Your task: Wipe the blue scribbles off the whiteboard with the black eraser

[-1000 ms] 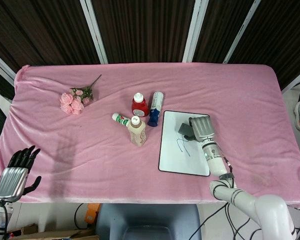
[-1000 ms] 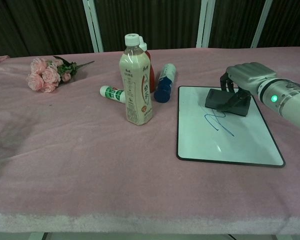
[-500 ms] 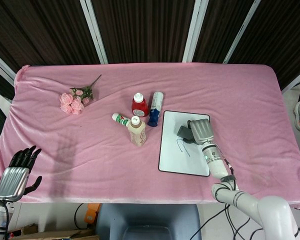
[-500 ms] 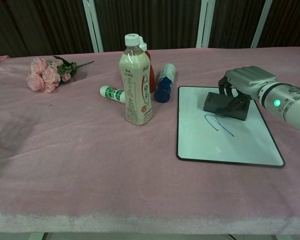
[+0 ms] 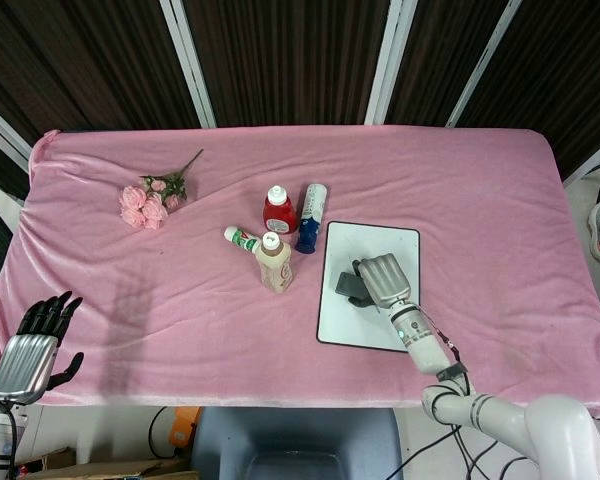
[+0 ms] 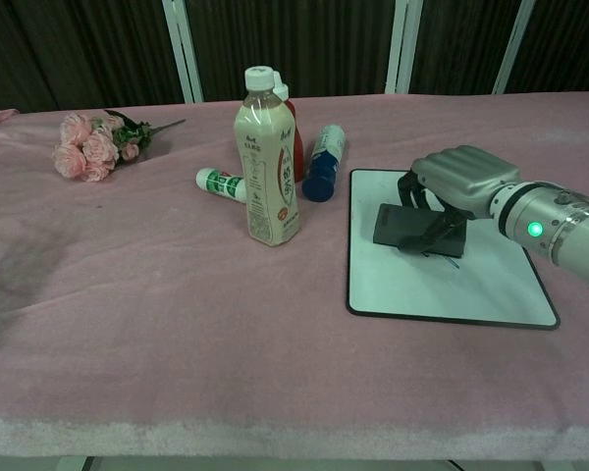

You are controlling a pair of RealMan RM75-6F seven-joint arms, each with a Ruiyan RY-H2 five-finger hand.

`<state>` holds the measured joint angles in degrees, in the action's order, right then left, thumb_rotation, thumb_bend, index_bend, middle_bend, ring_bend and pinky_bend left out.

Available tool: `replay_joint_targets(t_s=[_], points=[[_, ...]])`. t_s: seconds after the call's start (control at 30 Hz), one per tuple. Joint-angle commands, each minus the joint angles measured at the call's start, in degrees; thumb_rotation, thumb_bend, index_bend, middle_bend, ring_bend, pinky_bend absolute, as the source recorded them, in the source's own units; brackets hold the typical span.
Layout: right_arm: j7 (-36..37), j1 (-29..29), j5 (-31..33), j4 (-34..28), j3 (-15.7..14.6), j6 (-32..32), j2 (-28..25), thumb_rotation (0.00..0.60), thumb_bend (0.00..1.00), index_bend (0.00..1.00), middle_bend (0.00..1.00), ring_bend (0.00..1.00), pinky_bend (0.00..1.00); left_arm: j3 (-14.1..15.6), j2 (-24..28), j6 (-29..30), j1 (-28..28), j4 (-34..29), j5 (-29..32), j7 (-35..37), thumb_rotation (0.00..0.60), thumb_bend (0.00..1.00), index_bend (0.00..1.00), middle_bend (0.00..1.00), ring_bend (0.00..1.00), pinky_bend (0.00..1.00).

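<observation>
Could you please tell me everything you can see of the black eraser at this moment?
The black eraser is a flat, dark rectangular block, matte in look. It lies on the whiteboard, in the board's left-middle part, with its long side roughly across the board. The right hand grips it from above, fingers curled over its far edge, so part of its top is hidden. It covers the spot where scribbles would be; hardly any blue shows beside it.

A staged test room, looks like a lab: a table point(image 5: 480, 180) draped in pink cloth, dark slatted wall panels point(image 5: 280, 60) behind, loose cables point(image 5: 450, 450) underneath.
</observation>
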<state>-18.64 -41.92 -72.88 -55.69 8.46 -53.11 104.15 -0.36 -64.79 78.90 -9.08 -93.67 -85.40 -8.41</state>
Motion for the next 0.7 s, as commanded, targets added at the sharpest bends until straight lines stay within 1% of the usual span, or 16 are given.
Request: replay_joint_targets(t_s=[0.03, 0.13, 0.17, 0.3, 0.53, 0.7], points=[[-0.18, 0.68, -1.38, -1.55, -1.16, -1.08, -0.51, 0.6, 0.43, 0.99, 0.79, 0.77, 0.89, 0.05, 0.06, 0.09, 0.05, 0.01, -0.1, 0.13, 0.6, 0.36, 0.0, 0.0, 0.0, 0.09], [-0.45, 1.73, -3.19, -3.5, -2.86, -2.42, -1.58, 0.6, 0.43, 0.99, 0.79, 0.77, 0.89, 0.07, 0.15, 0.25, 0.11, -0.01, -0.21, 0.32, 0.6, 0.36, 0.0, 0.0, 0.0, 0.09], [-0.46, 2.39, -4.08, -4.38, -3.84, -3.13, -2.1, 0.6, 0.43, 0.99, 0.79, 0.77, 0.89, 0.07, 0.16, 0.27, 0.12, -0.02, -0.23, 0.36, 0.6, 0.36, 0.0, 0.0, 0.0, 0.09], [1.38, 4.42, -5.75, -7.9, -6.16, -4.1, -4.03, 0.6, 0.43, 0.99, 0.79, 0.77, 0.89, 0.16, 0.14, 0.24, 0.13, -0.09, -0.27, 0.18, 0.6, 0.36, 0.0, 0.0, 0.0, 0.09], [3.32, 6.37, -9.3, -11.08, -8.87, -6.16, -5.78, 0.6, 0.43, 0.99, 0.79, 0.77, 0.89, 0.21, 0.1, 0.35, 0.23, -0.25, -0.24, -0.14, 0.6, 0.36, 0.0, 0.0, 0.0, 0.09], [3.56, 6.94, -10.99, -12.3, -9.75, -7.15, -6.44, 0.6, 0.43, 0.99, 0.79, 0.77, 0.89, 0.21, 0.09, 0.29, 0.23, -0.24, -0.17, -0.19, 0.6, 0.36, 0.0, 0.0, 0.0, 0.09]])
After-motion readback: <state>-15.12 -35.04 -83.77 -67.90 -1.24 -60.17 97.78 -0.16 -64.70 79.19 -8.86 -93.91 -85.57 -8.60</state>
